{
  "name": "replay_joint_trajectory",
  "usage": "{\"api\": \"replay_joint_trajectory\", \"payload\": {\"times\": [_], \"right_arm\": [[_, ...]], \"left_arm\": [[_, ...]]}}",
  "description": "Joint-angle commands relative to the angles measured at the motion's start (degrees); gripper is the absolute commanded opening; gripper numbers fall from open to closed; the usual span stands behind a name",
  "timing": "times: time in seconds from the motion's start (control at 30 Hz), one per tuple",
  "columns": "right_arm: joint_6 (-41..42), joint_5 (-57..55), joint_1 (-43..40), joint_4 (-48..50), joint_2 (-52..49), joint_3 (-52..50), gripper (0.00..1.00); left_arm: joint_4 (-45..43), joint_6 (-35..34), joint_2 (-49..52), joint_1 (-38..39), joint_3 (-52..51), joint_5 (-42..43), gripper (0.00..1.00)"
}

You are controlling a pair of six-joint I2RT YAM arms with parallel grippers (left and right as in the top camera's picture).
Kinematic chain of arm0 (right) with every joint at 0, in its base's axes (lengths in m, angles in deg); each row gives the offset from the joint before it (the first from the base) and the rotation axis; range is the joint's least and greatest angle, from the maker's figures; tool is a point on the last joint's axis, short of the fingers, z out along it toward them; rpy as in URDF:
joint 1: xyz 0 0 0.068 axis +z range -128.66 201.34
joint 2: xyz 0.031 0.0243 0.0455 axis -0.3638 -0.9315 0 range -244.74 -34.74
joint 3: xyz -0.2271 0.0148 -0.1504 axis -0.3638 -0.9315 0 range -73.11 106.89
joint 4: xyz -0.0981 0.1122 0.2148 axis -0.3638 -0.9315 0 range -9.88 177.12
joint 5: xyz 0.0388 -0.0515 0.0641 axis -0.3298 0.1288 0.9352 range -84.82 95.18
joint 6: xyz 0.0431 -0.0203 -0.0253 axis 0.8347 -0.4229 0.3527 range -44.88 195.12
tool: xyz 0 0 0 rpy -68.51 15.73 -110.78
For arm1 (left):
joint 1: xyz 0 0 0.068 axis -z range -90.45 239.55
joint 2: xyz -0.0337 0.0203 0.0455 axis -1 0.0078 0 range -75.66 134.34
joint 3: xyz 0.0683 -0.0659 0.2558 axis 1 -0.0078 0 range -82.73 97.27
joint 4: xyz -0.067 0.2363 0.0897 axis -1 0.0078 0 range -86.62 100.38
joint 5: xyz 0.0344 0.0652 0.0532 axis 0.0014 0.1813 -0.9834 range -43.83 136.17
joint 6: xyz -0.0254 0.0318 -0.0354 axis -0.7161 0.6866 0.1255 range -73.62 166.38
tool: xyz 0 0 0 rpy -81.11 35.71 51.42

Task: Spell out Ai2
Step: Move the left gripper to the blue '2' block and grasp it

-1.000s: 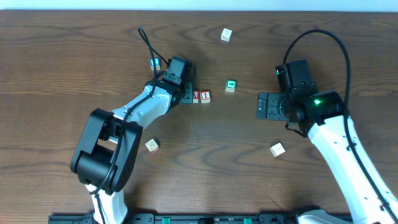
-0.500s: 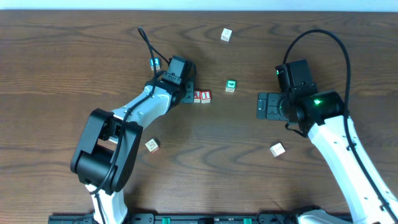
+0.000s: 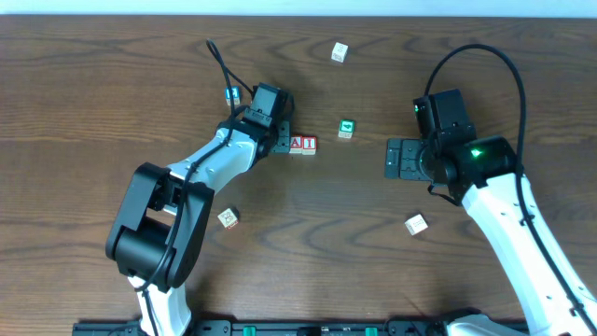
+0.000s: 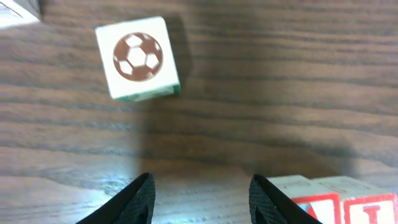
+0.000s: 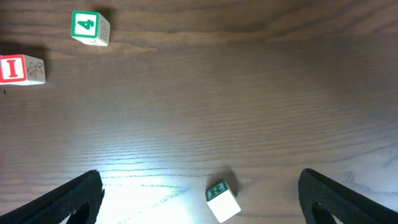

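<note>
The red-framed A cube [image 3: 297, 144] and the red-framed I cube [image 3: 309, 144] stand side by side, touching, at mid-table. My left gripper [image 3: 283, 140] is just left of them. In the left wrist view my left gripper [image 4: 202, 198] is open over bare wood. The A cube [image 4: 305, 200] lies just outside its right finger, and the I cube [image 4: 368, 204] is beyond that. The blue-framed 2 cube [image 3: 232, 94] sits up-left, behind the left arm. My right gripper [image 3: 391, 158] is wide open and holds nothing. The I cube [image 5: 22, 68] is far to its left.
A green 4 cube [image 3: 346, 129] lies right of the I cube; another cube's soccer-ball face [image 4: 138, 57] is ahead of the left fingers. A green R cube [image 5: 222, 200] sits on the table below the right gripper. Plain cubes lie at the back [image 3: 340, 52] and front left [image 3: 229, 217].
The A cube's face, partly covered before, now shows fully beside the I cube. Both arms have hardly moved.
</note>
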Motion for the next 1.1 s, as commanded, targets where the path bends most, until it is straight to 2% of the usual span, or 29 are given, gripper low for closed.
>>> {"api": "replay_joint_trajectory", "payload": {"times": [0.0,0.17,0.23,0.37,0.5,0.63,0.77,1.07], "right_arm": [[0.6,-0.6,-0.2,0.1,-0.2,-0.3,0.99],[0.7,-0.6,-0.2,0.1,-0.2,-0.3,0.99],[0.7,-0.6,-0.2,0.1,-0.2,-0.3,0.99],[0.7,-0.6,-0.2,0.9,-0.5,-0.3,0.99],[2.0,-0.1,-0.1,1.8,-1.7,-0.3,0.99],[2.2,0.3,-0.1,1.7,-3.6,-0.3,0.99],[4.1,1.3,0.2,1.4,-4.9,-0.3,0.98],[5.1,-0.6,2.5,4.1,-0.7,-0.3,0.99]], "left_arm": [[0.1,3.0,-2.3,-1.4,0.8,-3.2,0.5],[0.1,3.4,-7.9,-4.2,1.0,-8.7,0.51],[-0.8,5.7,-8.7,-6.4,1.0,-11.2,0.53],[-3.7,5.9,-7.9,-12.1,1.0,-4.6,0.54],[-9.8,4.4,-6.4,-15.3,1.0,-3.9,0.58],[-14.2,4.6,-4.3,-15.1,1.1,-3.3,0.78],[-15.1,4.8,-1.7,-14.4,1.1,-2.8,0.78],[-17.5,4.3,3.8,-13.3,1.2,-1.3,0.8]]}}
